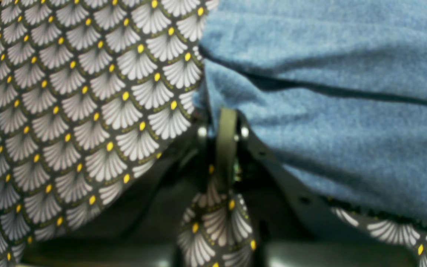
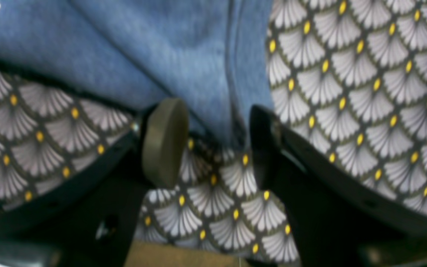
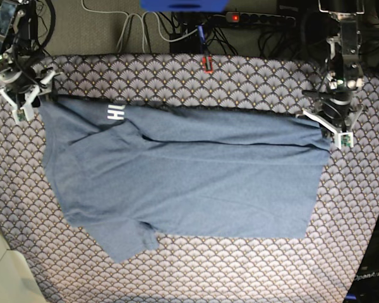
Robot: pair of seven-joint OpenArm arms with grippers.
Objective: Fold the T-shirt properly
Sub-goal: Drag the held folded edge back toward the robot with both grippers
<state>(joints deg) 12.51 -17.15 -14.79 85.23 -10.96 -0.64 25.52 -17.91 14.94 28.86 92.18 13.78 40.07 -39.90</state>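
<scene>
Showing as soft, matt, heathered cotton: the T-shirt (image 3: 189,177), faintly fuzzy up close, with flat white lettering (image 3: 115,113) printed on it. Covering the counter (image 3: 240,278): smooth printed cloth in a grey fan-scale pattern with yellow dots, matt, lying flat. Looking like dull black plastic: the right claw (image 2: 213,144), its round pad (image 2: 164,142) a matt olive, rubbery disc. Looking the same on the left claw (image 1: 225,148): black plastic, olive pad, small shiny metal screws (image 1: 202,131).
</scene>
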